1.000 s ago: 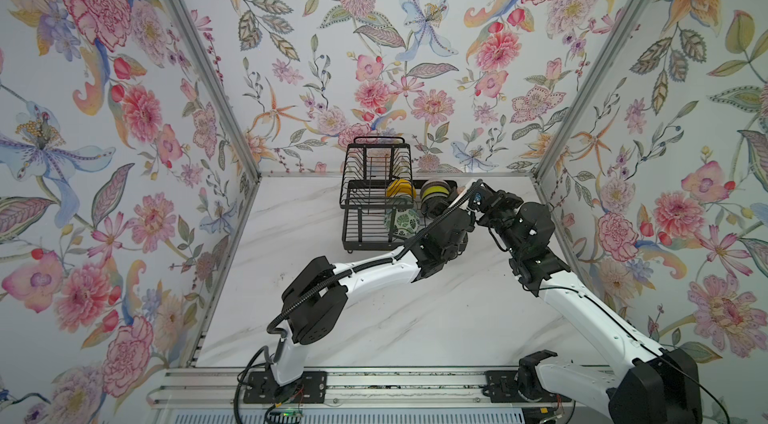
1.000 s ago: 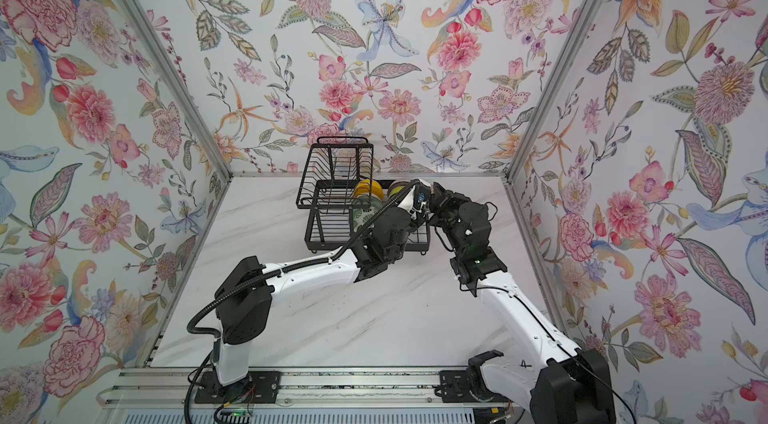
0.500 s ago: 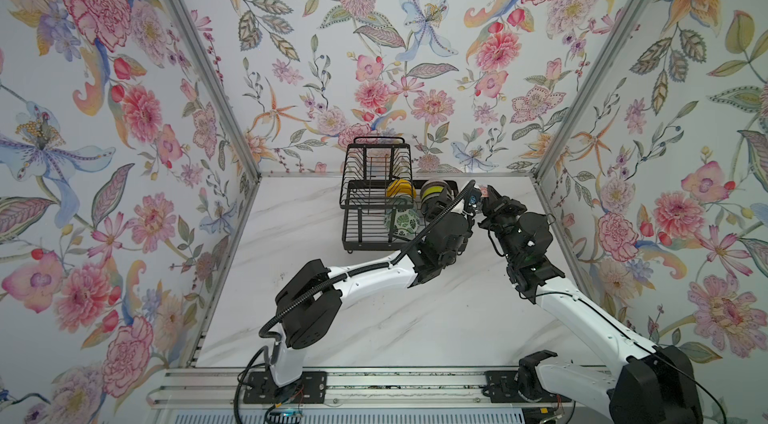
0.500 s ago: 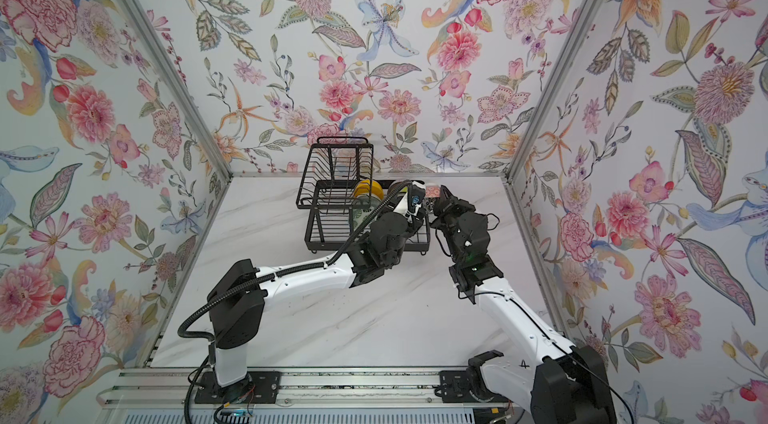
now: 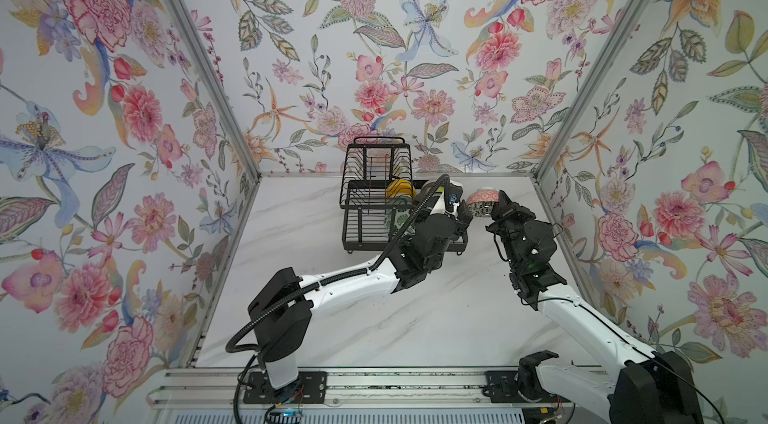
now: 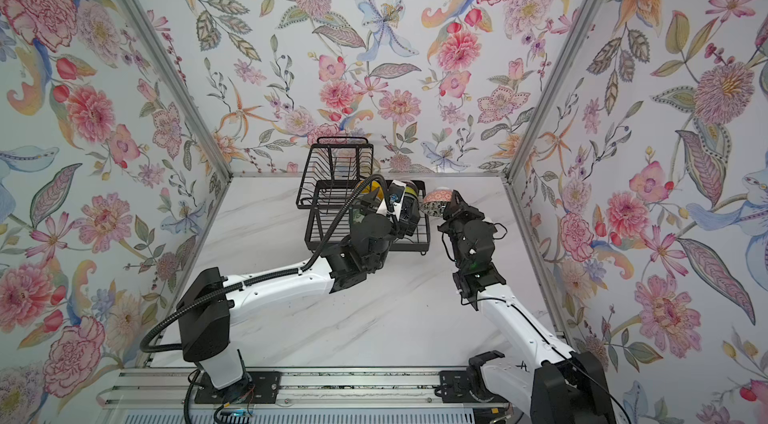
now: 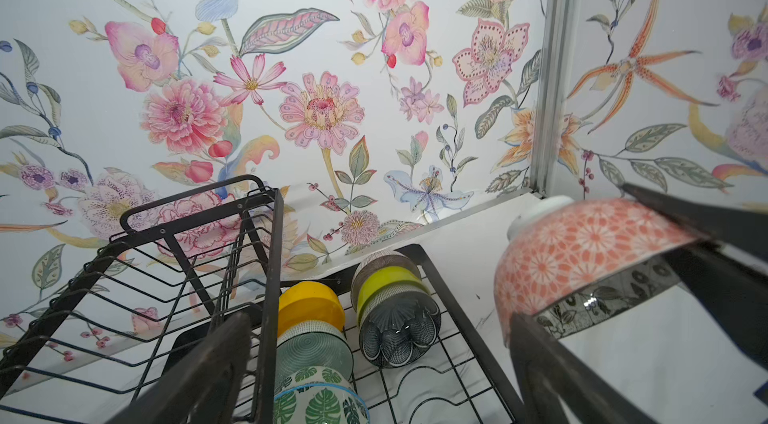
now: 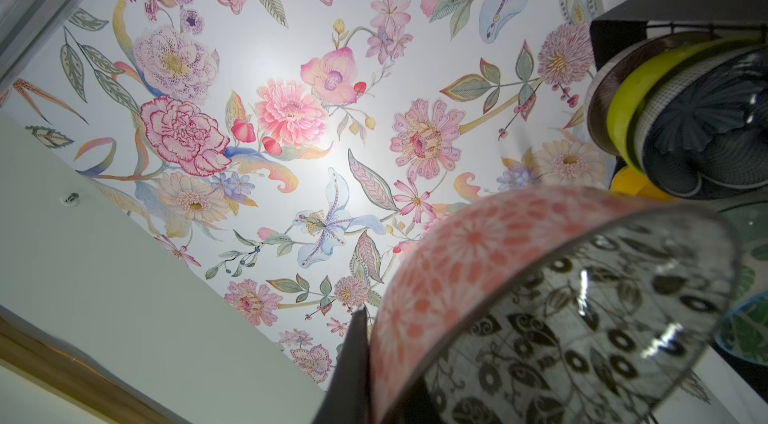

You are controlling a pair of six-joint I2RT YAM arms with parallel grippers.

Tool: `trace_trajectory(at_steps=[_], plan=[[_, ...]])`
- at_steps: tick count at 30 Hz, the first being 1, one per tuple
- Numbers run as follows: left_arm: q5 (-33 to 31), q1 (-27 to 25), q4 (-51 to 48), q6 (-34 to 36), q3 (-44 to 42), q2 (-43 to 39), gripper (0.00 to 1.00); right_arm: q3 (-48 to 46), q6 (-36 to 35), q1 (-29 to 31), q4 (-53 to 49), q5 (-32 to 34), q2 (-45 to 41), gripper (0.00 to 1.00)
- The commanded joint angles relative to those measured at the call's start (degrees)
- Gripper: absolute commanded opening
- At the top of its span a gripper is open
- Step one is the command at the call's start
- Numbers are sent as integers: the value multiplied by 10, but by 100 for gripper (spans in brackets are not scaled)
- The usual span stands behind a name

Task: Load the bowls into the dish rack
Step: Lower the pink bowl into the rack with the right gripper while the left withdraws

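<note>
Arms meet mid-frame in both top views. The left arm stretches from the lower left, and the left claw [image 7: 379, 317] gapes wide, gripping nothing, over the dish rack [image 7: 271, 276]. The right arm bends up from the lower right. The right claw [image 5: 498, 205] is clamped on the rim of the patterned bowl [image 5: 481, 198], which is tilted just right of the rack above the surface [image 5: 415, 318].

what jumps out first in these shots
The loud floral wallpaper on every wall. Then the right gripper pinching a pink bowl by its rim, held up just right of the rack, where six bowls already stand on edge.
</note>
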Motion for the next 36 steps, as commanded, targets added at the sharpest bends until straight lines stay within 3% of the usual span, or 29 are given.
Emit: trace_trajectory(at_steps=[1,8,14,23,36], plan=[[38,-2,-49,-61,-14,-37,99,-13,45,-5,65,6,4,0],[158,15,-62,-181,-87,-88,99,-32,5,-6,164,-6,72,0],[196,34,-31,-245,-171,-130,99,-18,-56,-13,273,-50,163,0],[180,37,35,-241,-275,-144,99,23,-91,-2,363,-91,303,0],[183,55,36,-245,-329,-157,99,91,-63,49,427,-65,453,0]])
